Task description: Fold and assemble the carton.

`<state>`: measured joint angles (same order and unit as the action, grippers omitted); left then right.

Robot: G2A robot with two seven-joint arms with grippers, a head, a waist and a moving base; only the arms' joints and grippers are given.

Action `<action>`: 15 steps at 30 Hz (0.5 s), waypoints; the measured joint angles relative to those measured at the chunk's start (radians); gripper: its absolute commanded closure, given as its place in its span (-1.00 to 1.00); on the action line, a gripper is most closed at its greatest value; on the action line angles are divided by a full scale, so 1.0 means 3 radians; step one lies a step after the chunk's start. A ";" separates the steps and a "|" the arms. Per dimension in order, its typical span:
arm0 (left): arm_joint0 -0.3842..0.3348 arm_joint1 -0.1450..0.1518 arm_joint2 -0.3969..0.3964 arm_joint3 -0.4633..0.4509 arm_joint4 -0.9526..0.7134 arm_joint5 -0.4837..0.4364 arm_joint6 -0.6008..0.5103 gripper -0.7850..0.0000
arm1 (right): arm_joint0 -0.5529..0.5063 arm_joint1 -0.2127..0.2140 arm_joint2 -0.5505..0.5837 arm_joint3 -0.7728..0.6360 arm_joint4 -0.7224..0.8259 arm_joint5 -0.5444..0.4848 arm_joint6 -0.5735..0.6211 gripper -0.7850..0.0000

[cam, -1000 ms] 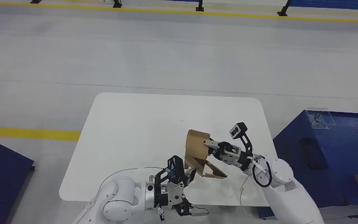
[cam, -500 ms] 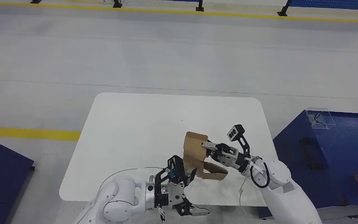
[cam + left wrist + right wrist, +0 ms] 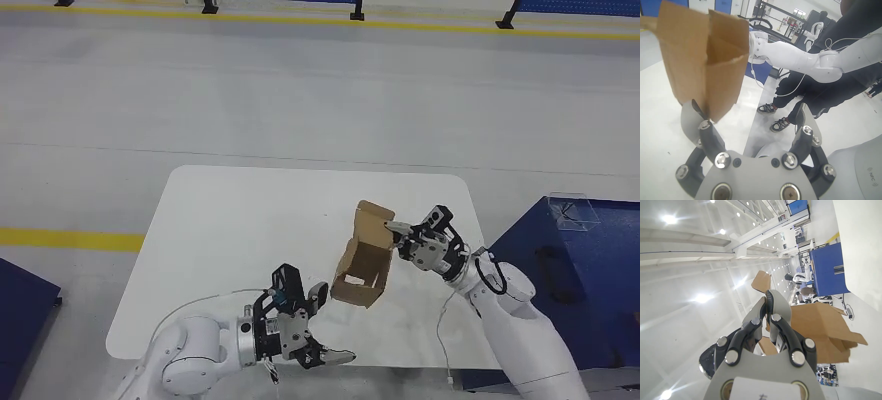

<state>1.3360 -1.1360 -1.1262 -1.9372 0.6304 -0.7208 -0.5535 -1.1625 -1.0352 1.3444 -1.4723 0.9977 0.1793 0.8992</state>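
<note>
- The counter [image 3: 230, 230] has the carton [image 3: 362, 262] over its right front part, opened into a tube with flaps loose: the squaring-up step, I judge.
- The right gripper [image 3: 398, 230] pinches 1 upper flap in its fingers.
- The left gripper [image 3: 333, 323], fingers wide and empty, sits beside the carton's lower corner; next it likely needs to fold a flap in.
- Whether the carton's base touches the counter is hidden.

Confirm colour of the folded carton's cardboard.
Plain brown cardboard carton, no pattern; best in left wrist view.
</note>
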 measured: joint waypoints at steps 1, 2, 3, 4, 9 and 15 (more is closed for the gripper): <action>0.0027 0.0009 -0.0051 -0.0016 0.0014 0.0002 0.0012 -1.00 | 0.0024 0.0002 0.0021 0.0010 0.0005 0.0019 0.0010 1.00; 0.0033 0.0011 -0.0061 -0.0021 0.0019 0.0005 0.0016 -1.00 | 0.0030 0.0003 0.0027 0.0010 0.0004 0.0021 0.0013 1.00; 0.0033 0.0011 -0.0060 -0.0021 0.0020 0.0007 0.0016 -1.00 | 0.0031 0.0003 0.0028 0.0010 0.0003 0.0020 0.0013 1.00; 0.0032 0.0010 -0.0055 -0.0021 0.0020 0.0007 0.0016 -1.00 | 0.0030 0.0003 0.0027 0.0009 0.0002 0.0017 0.0012 1.00; 0.0030 0.0009 -0.0052 -0.0020 0.0019 0.0007 0.0015 -1.00 | 0.0019 0.0001 0.0018 0.0001 -0.0001 0.0023 -0.0002 1.00; 0.0102 0.0008 -0.0138 -0.0246 0.0509 0.0250 0.0337 -1.00 | 0.0056 -0.0058 -0.0149 0.0041 0.0525 0.0623 -0.0328 1.00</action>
<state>1.3666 -1.1336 -1.1677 -2.0109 0.7830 -0.6459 -0.4525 -1.1458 -1.0526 1.2998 -1.4600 1.1550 0.3661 0.8007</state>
